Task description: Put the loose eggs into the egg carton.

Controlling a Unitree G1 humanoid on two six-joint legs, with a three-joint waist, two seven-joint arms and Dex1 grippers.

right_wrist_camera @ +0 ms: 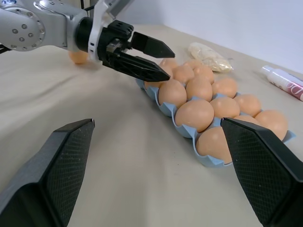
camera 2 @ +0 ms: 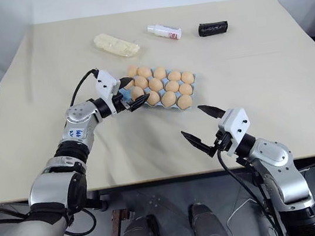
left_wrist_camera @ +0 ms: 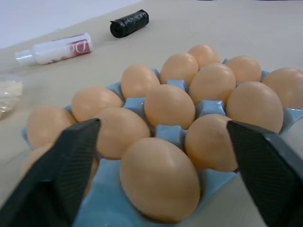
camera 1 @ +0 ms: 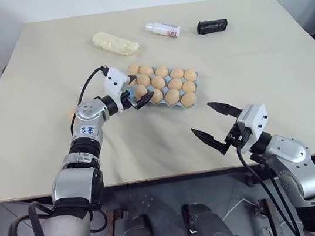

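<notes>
The light blue moulded egg carton (camera 1: 195,81) lies near the middle of the pale beige table (camera 1: 270,77), its long side slanting away from the robot. Its cups hold smooth tan-orange eggs (camera 1: 170,84), each seated point-up in its own hollow so that it cannot roll.

The left tool (camera 1: 136,92) stands at the carton's near-left corner with its two black fingers (left_wrist_camera: 61,175) spread wide and holding nothing. In the left wrist view an egg in the nearest cup (left_wrist_camera: 160,178) sits between those parted fingers, fully settled in the cup. That placing suggests a release at this corner: the fingers stand wide enough to clear the shell on either side.

One more loose tan-orange egg (right_wrist_camera: 78,57) rests on the table beyond the left forearm, on the side away from the carton and well apart from it. Whether a cup is left free for it I cannot tell, since the left tool hides that corner in the head views.

The right tool (camera 1: 218,126) hovers near the table's front edge, right of the carton, fingers wide apart and empty. It probably waits there so as not to crowd the carton.

A pale yellow lumpy oblong (camera 1: 115,43), a small white bottle with a red label (camera 1: 163,30) and a black roll (camera 1: 212,26) lie along the far side, out of the way.
</notes>
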